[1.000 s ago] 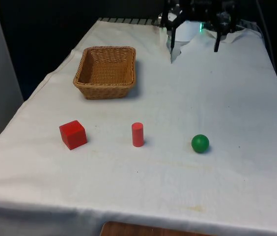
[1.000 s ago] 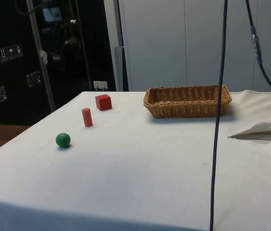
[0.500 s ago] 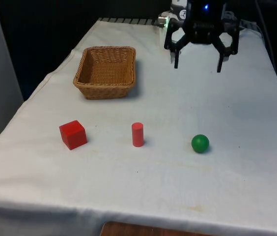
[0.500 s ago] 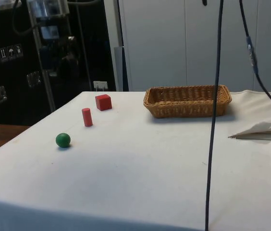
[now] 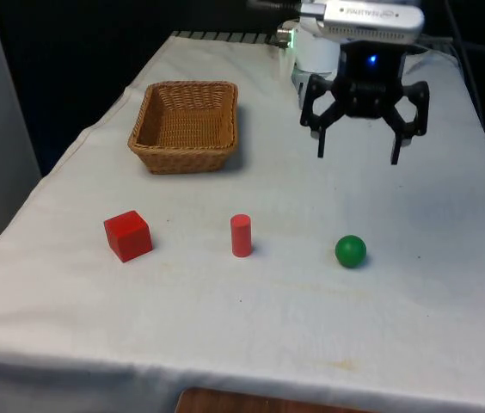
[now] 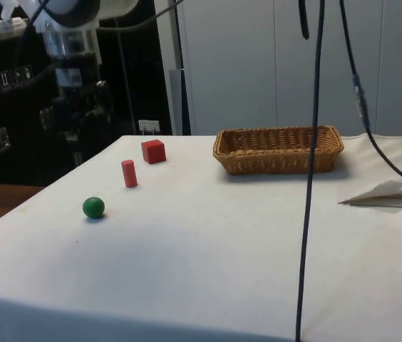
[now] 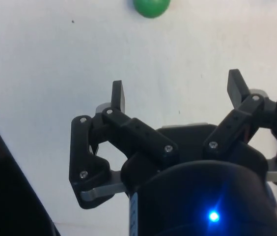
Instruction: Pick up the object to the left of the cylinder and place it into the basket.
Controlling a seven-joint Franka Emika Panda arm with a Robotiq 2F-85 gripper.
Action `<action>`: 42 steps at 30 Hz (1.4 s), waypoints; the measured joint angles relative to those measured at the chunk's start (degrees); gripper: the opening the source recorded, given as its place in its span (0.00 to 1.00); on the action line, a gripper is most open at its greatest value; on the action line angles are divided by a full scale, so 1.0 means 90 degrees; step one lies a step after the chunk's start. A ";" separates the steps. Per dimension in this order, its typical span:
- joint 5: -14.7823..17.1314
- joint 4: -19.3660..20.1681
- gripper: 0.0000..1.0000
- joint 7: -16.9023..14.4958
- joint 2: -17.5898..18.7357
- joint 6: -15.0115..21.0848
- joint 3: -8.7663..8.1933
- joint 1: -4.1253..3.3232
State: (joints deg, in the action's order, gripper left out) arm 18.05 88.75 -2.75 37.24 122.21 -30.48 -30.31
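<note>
end effector [image 5: 357, 157]: mine, black two-finger, hanging in the air above the table, nothing between the fingers, spread wide. Wrist view shows it too [image 7: 177, 96], both fingertips well apart over bare cloth.
end effector position: over the far half of the table, toward the front view's right. Roughly above the stretch between the green ball and the far edge, well off the surface.
red cube [image 5: 127, 235]: sits on the cloth on the near half of the table, at the front view's left, one corner turned toward the camera. Untouched, well apart from my end effector. Side view has it [image 6: 153, 151] at the far edge of the cloth, just beyond the cylinder.
red cylinder [image 5: 241, 235]: upright, mid-table in the front view, between the cube and the ball, touching neither. Side view [image 6: 129, 173] agrees, upright.
green ball [image 5: 351, 250]: on the cloth at the front view's right of the cylinder, nearest thing to my end effector. Seen in the side view [image 6: 93, 207] and partly cut off at the edge of the wrist view [image 7: 151, 7].
row: cube, cylinder, ball in a rough line across the table, all apart.
basket [image 5: 150, 110]: wicker, rectangular, open side up, nothing inside. Stands farther back than the cube, at the front view's left. Side view [image 6: 278, 161] shows it well apart from the three objects.
table [image 5: 251, 344]: white cloth, some creases.
cable [image 6: 309, 178]: dark, hangs down in front of the side view.
</note>
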 measured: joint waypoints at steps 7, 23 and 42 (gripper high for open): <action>0.0127 -0.0127 1.00 0.0045 0.0325 0.0248 0.0089 0.0000; 0.0509 -0.0509 1.00 0.0102 0.1108 0.0694 0.0197 0.0000; 0.0783 -0.0497 1.00 -0.0032 0.1763 0.1477 0.0216 0.0115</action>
State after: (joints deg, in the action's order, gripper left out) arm 25.10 84.28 -3.04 53.11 135.50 -28.53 -29.28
